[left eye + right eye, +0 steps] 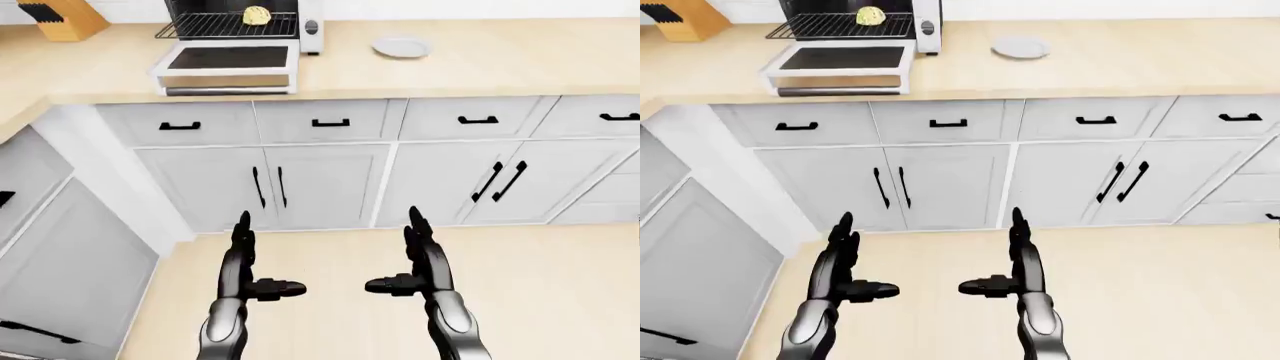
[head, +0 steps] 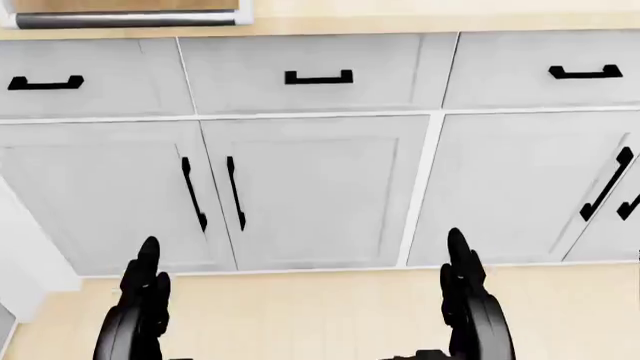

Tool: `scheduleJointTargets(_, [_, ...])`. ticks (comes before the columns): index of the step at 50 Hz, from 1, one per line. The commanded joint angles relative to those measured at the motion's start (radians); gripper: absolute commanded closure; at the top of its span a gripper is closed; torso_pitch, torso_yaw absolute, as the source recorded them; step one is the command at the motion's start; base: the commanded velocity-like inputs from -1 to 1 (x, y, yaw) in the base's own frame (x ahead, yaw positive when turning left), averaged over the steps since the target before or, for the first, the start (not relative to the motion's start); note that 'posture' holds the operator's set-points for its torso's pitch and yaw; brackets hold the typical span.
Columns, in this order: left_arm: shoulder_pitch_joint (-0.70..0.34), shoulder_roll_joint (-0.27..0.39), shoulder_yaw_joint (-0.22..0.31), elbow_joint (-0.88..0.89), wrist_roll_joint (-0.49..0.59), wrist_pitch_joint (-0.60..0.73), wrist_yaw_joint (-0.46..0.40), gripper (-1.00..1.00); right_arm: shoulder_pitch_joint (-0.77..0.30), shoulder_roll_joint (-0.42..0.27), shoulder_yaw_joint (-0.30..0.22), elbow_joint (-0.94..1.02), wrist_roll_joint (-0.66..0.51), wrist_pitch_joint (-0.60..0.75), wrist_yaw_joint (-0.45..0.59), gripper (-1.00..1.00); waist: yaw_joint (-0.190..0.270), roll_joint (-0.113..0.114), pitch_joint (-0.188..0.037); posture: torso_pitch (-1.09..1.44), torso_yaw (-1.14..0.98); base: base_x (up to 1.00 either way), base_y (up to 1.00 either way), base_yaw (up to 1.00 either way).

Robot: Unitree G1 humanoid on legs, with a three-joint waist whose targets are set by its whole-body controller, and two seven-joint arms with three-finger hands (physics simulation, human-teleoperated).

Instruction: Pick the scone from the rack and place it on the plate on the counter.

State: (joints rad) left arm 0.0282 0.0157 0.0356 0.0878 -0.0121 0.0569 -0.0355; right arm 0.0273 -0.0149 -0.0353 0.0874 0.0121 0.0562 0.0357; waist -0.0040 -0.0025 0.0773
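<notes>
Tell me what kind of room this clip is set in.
A simulated home kitchen, most likely: a toaster oven with its door open on a wooden counter, a knife block, and grey cabinets below.

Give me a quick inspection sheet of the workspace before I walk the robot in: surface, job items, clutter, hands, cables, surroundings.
Surface: light wood counter running across the top of the left-eye view, above grey cabinets.
Job's things: scone lies on the rack of the toaster oven, whose door is folded down open; plate sits bare on the counter, right of the oven.
Clutter: knife block at top left.
Hands: left hand and right hand both open, holding nothing, low over the floor and well short of the counter.
Cables: nothing seen.
Surroundings: cabinet doors and drawers with black handles, all shut; wood floor.
</notes>
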Motion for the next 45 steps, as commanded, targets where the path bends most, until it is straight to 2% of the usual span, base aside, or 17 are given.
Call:
scheduleJointTargets(1, [-0.079,0.011,0.027,-0.156,-0.035,0.061,0.014,-1.00,-0.036,0.001,-0.012,-0.147,0.015,-0.010,-0.022,-1.00,-0.002,-0.008,-0.001,0.00,0.00,0.00,0.00,0.00])
scheduleJointTargets(3, [-0.112,0.020,0.032,-0.210,-0.042,0.125,0.020,-1.00,-0.043,-0.007,-0.017,-0.229,0.014,0.043,-0.030,-1.00,0.003,0.000,-0.067,0.00,0.00,0.00,0.00,0.00])
scheduleJointTargets(4, [-0.119,0.023,0.032,-0.215,-0.040,0.129,0.019,-1.00,-0.047,-0.009,-0.019,-0.246,0.015,0.063,-0.032,-1.00,0.003,-0.003,-0.038,0.00,0.00,0.00,0.00,0.00])
scheduleJointTargets(5, [-0.146,0.027,0.041,-0.221,-0.043,0.151,0.029,-1.00,-0.058,-0.014,-0.021,-0.273,0.012,0.089,-0.033,-1.00,0.004,-0.009,-0.024,0.00,0.00,0.00,0.00,0.00])
scheduleJointTargets(7, [-0.191,0.041,0.047,-0.250,-0.042,0.205,0.029,-1.00,-0.083,-0.021,-0.028,-0.344,0.011,0.160,-0.036,-1.00,0.006,-0.009,-0.069,0.00,0.00,0.00,0.00,0.00])
scheduleJointTargets(8, [-0.207,0.047,0.048,-0.266,-0.043,0.226,0.025,-1.00,-0.103,-0.028,-0.032,-0.386,0.005,0.204,-0.037,-1.00,0.008,-0.009,-0.075,0.00,0.00,0.00,0.00,0.00])
scheduleJointTargets(17, [-0.505,0.135,0.095,-0.395,-0.054,0.501,0.029,-1.00,-0.334,-0.105,-0.082,-0.659,-0.014,0.557,0.002,-1.00,0.011,-0.007,-0.090,0.00,0.00,0.01,0.00,0.00])
scheduleJointTargets(18, [-0.539,0.146,0.100,-0.394,-0.060,0.520,0.030,-1.00,-0.375,-0.114,-0.086,-0.667,-0.013,0.588,0.004,-1.00,0.010,-0.002,-0.107,0.00,0.00,0.13,0.00,0.00])
scheduleJointTargets(21, [-0.613,0.177,0.105,-0.410,-0.065,0.569,0.036,-1.00,-0.477,-0.134,-0.084,-0.681,-0.010,0.654,0.006,-1.00,0.007,0.005,-0.069,0.00,0.00,0.21,0.00,0.00])
scheduleJointTargets(30, [-0.764,0.266,0.151,-0.507,-0.098,0.746,0.041,-1.00,-0.608,-0.173,-0.119,-0.764,0.029,0.785,-0.016,-1.00,0.007,0.003,-0.051,0.00,0.00,0.29,0.00,0.00])
scheduleJointTargets(33, [-0.800,0.298,0.164,-0.507,-0.111,0.766,0.045,-1.00,-0.648,-0.192,-0.129,-0.805,0.052,0.842,-0.028,-1.00,0.006,0.020,-0.050,0.00,0.00,0.34,0.00,0.00])
scheduleJointTargets(36, [-0.803,0.313,0.178,-0.561,-0.128,0.799,0.054,-1.00,-0.659,-0.210,-0.147,-0.851,0.080,0.889,-0.039,-1.00,0.004,0.073,-0.043,0.00,0.00,0.35,0.00,0.00])
scheduleJointTargets(37, [-0.807,0.318,0.185,-0.571,-0.139,0.817,0.056,-1.00,-0.662,-0.212,-0.154,-0.863,0.093,0.900,-0.043,-1.00,0.006,0.047,-0.048,0.00,0.00,0.35,0.00,0.00])
scheduleJointTargets(38, [-0.810,0.321,0.191,-0.587,-0.149,0.831,0.062,-1.00,-0.668,-0.220,-0.159,-0.875,0.103,0.917,-0.046,-1.00,-0.001,0.067,-0.047,0.00,0.00,0.34,0.00,0.00])
scheduleJointTargets(39, [-0.816,0.334,0.197,-0.599,-0.157,0.847,0.064,-1.00,-0.678,-0.227,-0.166,-0.886,0.113,0.935,-0.051,-1.00,0.004,0.070,-0.044,0.00,0.00,0.34,0.00,0.00])
scheduleJointTargets(42, [-0.833,0.363,0.210,-0.618,-0.174,0.872,0.071,-1.00,-0.679,-0.237,-0.173,-0.911,0.139,0.956,-0.064,-1.00,0.010,0.054,-0.052,0.00,0.00,0.35,0.00,0.00])
scheduleJointTargets(45, [-0.865,0.400,0.229,-0.633,-0.196,0.914,0.073,-1.00,-0.700,-0.259,-0.185,-0.922,0.162,0.986,-0.073,-1.00,0.021,0.028,-0.039,0.00,0.00,0.35,0.00,0.00])
